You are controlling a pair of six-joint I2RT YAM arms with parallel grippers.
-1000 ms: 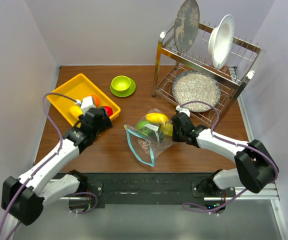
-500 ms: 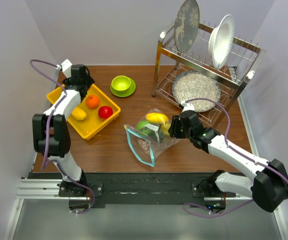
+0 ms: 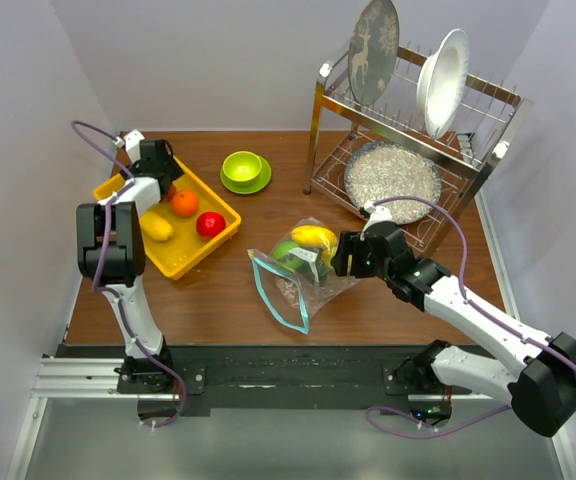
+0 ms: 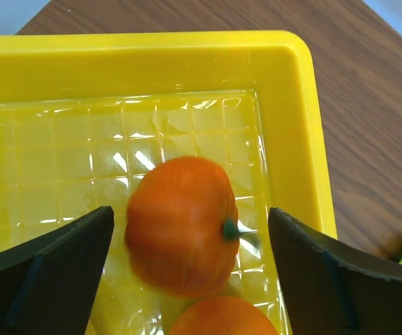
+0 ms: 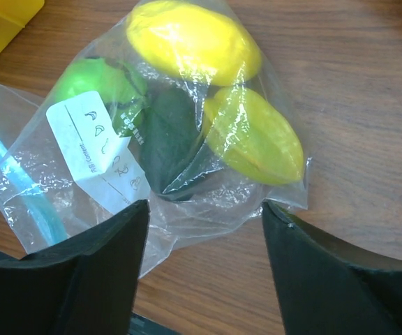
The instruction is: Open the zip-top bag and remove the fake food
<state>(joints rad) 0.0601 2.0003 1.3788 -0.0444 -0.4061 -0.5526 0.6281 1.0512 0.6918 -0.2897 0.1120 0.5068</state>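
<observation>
Two grippers, both empty: your left gripper [image 4: 190, 216] hangs spread wide over the yellow plastic tray [image 4: 285, 105], with a glossy orange plastic fruit [image 4: 180, 223] between its fingers, touching neither. Your right gripper [image 5: 204, 209], not quite as wide, hovers over the clear crinkly plastic zip-top bag [image 5: 89, 150] on the brown wooden table [image 5: 340, 105] — glossy yellow and green fake food [image 5: 194, 42] inside.

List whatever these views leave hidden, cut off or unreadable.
1. Label on the bag, right wrist view: the print is too small to read.
2. Dark green piece, right wrist view: crinkled plastic and glare hide what it is.
3. Lower orange fruit, left wrist view: cut off by the bottom edge.
4. Zip strip, right wrist view: it runs off the left edge.
</observation>
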